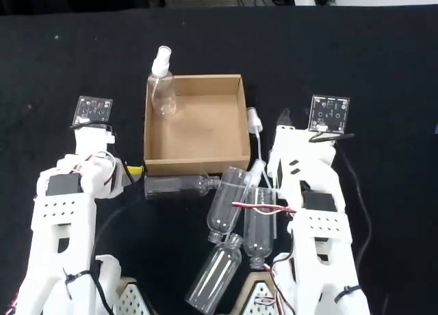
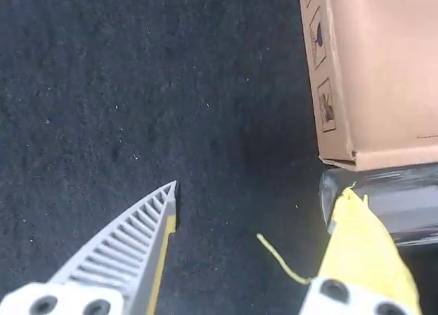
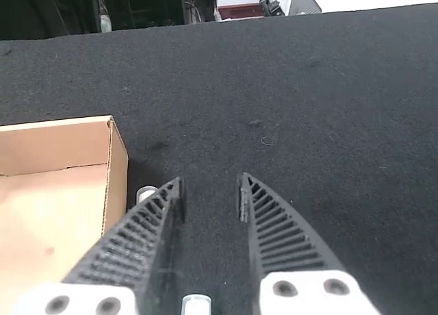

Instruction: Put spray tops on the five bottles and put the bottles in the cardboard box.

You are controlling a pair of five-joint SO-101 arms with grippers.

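1. High view. The box [image 1: 195,166] sits in the middle of the table [image 1: 383,61].
   - One capped bottle [image 1: 163,96] stands in the box's far corner, on the left arm's [image 1: 68,192] side.
   - Four uncapped bottles lie on the table in front of the box. The front bottle [image 1: 176,186] lies along the near wall. Three spare bottles [image 1: 229,200] are heaped just beside it, toward the right arm [image 1: 308,185].
   - A spray top [image 1: 254,119] lies just beside the box wall on that side, its tube trailing toward the heap.
   - We judge one bottle of five finished. The step in hand is capping a second.

2. Left wrist view. The left gripper [image 2: 260,190] is spread wide and holds nothing, low over the table by the box corner.
   - The front bottle's base lies just beside the yellow finger, against the box.
   - We advise drawing the bottle clear of the wall first, then gripping mid-body rather than at the base.
   - The clear plastic looks thin, so we advise a light squeeze. The neck should then be presented toward the right arm.

3. Right wrist view. The right gripper [image 3: 209,182] shows a narrow gap with nothing between the tips.
   - The spray top's white head sits just outside one finger, between that finger and the box.
   - We advise widening the gap, shifting toward the box and taking the head so the tube hangs free.
   - The tube must enter the neck before the head seats.
   - We see a risk of nudging the box on approach.
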